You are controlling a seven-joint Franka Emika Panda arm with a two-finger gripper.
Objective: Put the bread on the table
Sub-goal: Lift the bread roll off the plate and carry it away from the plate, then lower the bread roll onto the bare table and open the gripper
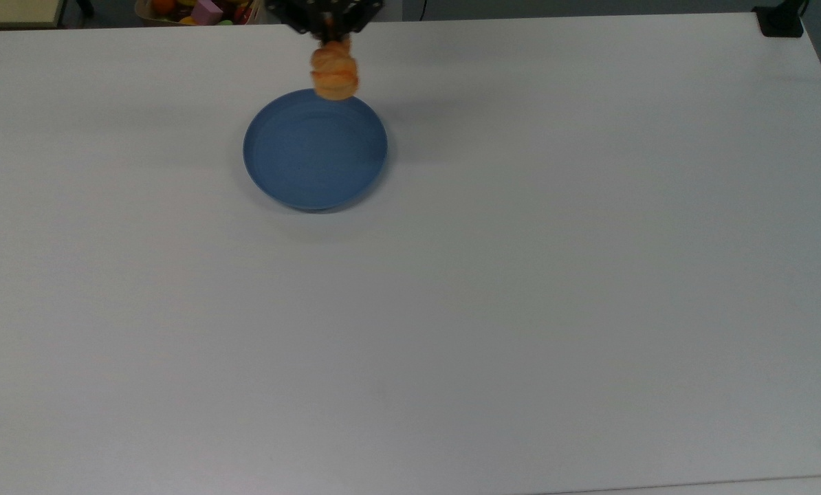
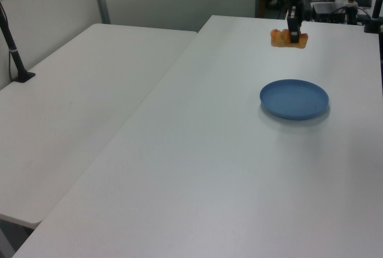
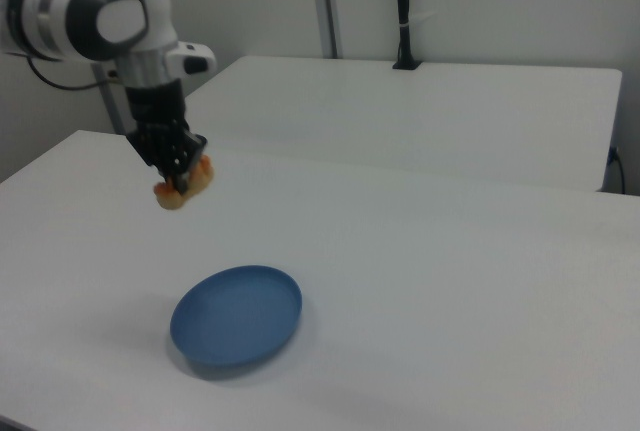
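The golden-orange bread [image 1: 334,71] [image 2: 281,38] [image 3: 178,189] hangs in the air well above the round blue plate [image 1: 314,148] [image 2: 294,98] [image 3: 237,313], which holds nothing. My gripper [image 1: 329,31] [image 2: 294,35] [image 3: 180,179] is shut on the bread, its dark fingers clamped on the loaf from above. In the top view the bread shows over the plate's far rim. The white table [image 1: 493,289] [image 2: 209,168] [image 3: 480,291] lies below.
A second white table [image 2: 72,102] [image 3: 420,111] stands alongside. A black post [image 2: 13,45] [image 3: 403,11] rises from it. A bin of coloured toys [image 1: 197,9] sits beyond the table's far edge in the top view. A black mount [image 1: 780,19] occupies the top view's upper right corner.
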